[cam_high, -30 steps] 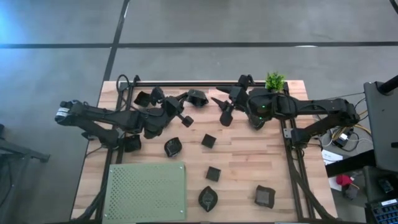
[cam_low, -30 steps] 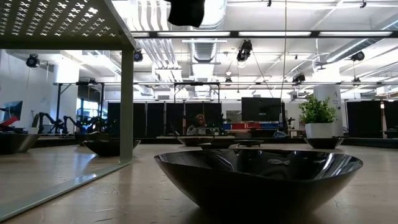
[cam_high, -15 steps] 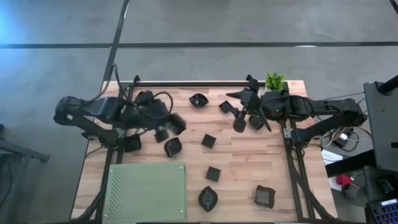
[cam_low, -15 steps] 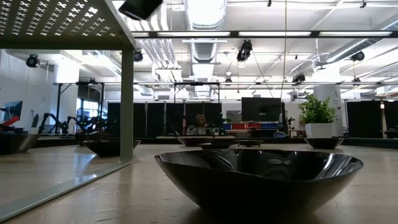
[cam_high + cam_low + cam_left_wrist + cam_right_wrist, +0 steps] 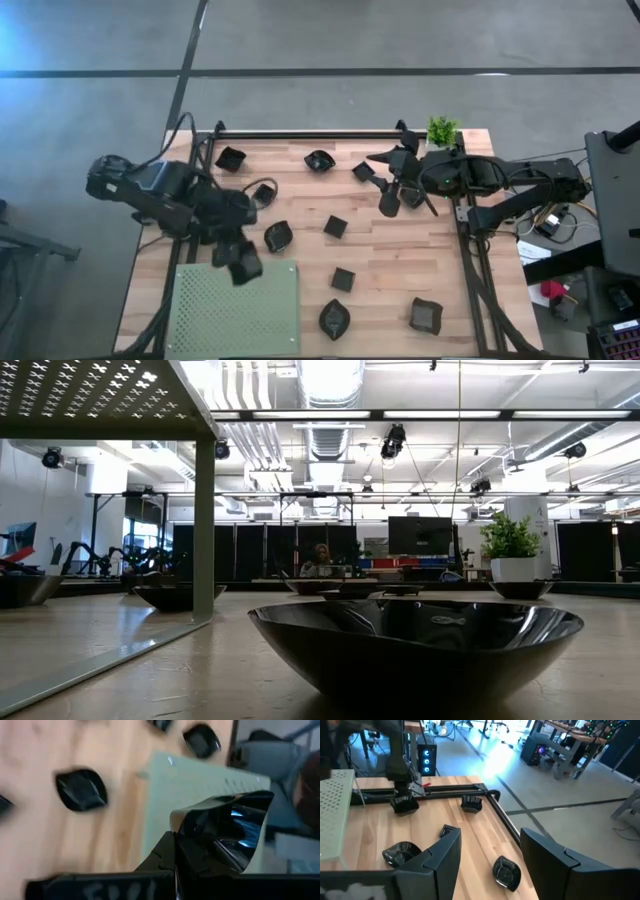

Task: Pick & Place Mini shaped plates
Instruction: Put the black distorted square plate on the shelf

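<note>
Pale plank table (image 5: 400, 270); glossy black plates (image 5: 334, 318)

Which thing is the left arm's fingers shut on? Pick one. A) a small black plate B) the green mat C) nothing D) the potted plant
A: the left gripper is clamped on a glossy black mini plate, carried above the edge of the green perforated mat.

a wide, shallow black dish (image 5: 415, 645) sits close on the wooden bench (image 5: 120, 660), filling the foreground. at left the light green perforated mat (image 5: 100, 395) rises on its leg. more dark dishes (image 5: 170, 596) lie farther back, near a potted plant (image 5: 511, 555).
</note>
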